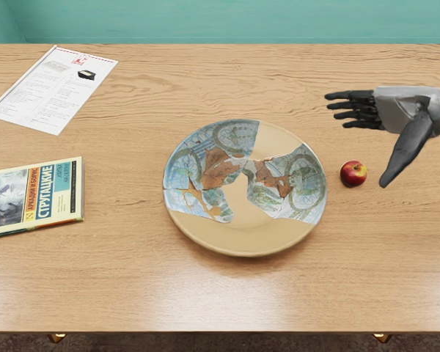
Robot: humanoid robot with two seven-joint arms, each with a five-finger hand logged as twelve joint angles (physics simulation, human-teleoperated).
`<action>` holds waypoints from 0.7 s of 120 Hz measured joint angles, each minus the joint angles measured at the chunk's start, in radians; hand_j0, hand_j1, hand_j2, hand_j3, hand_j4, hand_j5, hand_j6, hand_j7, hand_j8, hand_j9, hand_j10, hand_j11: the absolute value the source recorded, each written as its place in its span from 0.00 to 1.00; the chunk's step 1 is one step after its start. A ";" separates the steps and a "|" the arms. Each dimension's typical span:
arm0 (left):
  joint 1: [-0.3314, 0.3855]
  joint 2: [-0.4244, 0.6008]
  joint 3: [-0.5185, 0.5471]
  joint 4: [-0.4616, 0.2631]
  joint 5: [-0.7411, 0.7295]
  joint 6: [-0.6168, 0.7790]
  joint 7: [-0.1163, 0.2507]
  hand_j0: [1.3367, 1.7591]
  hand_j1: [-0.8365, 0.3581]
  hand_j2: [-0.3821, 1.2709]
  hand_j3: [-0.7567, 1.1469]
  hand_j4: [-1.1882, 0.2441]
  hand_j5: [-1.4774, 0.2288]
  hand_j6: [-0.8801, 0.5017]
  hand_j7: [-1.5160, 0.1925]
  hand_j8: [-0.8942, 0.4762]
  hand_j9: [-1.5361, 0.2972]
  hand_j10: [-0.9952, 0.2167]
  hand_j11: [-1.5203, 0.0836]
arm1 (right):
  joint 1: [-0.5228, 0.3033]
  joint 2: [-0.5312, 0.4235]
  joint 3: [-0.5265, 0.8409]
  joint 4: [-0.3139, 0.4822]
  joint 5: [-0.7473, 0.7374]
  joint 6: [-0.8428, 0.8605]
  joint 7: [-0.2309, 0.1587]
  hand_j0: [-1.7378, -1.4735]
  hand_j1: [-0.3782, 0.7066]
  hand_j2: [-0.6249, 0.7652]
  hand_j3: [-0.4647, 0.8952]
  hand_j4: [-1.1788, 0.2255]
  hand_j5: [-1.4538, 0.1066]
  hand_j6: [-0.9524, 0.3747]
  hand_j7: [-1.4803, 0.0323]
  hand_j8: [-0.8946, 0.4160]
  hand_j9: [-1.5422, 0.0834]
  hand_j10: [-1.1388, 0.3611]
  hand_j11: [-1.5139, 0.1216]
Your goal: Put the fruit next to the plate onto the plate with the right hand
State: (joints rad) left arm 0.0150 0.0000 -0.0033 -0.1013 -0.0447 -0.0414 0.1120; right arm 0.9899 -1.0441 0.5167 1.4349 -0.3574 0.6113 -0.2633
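Wood-grain table [205, 293]: glossy paperback book [33, 196] lies flat at the left edge, printed sheet [53, 88] near the far-left corner. Round tan plate [242, 246] mid-table (patchy blue-brown pattern). Small round red apple [353, 173] on bare wood near the plate's right rim, not touching. Right hand [396, 117] hovers by the right edge, fingers spread, holding nothing.

apple [353, 173] right of plate [205, 238], book [32, 196] left
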 joint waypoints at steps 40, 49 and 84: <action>0.000 0.000 0.000 0.000 0.000 0.000 0.000 0.76 0.98 0.23 0.40 0.82 0.86 0.63 0.88 0.64 0.83 0.81 0.94 | -0.010 0.031 0.028 0.072 -0.487 -0.139 -0.056 0.30 0.03 0.45 0.34 0.84 0.93 0.71 0.98 0.68 0.95 0.76 0.93; 0.000 0.000 0.000 0.000 0.000 0.000 0.000 0.76 0.98 0.23 0.40 0.82 0.86 0.63 0.88 0.64 0.83 0.81 0.94 | -0.037 0.039 0.028 0.099 -0.620 -0.226 -0.058 0.30 0.03 0.45 0.34 0.84 0.93 0.71 0.98 0.68 0.95 0.76 0.93; 0.000 0.000 0.000 0.000 0.000 0.000 0.000 0.76 0.98 0.23 0.40 0.82 0.86 0.63 0.88 0.64 0.83 0.81 0.94 | -0.160 0.186 0.021 0.122 -0.863 -0.429 -0.186 0.30 0.14 0.44 0.34 0.76 0.85 0.63 0.89 0.60 0.87 0.69 0.84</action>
State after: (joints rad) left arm 0.0150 0.0000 -0.0033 -0.1013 -0.0447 -0.0414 0.1120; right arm 0.8303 -0.8582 0.5381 1.5565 -1.2208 0.1824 -0.4492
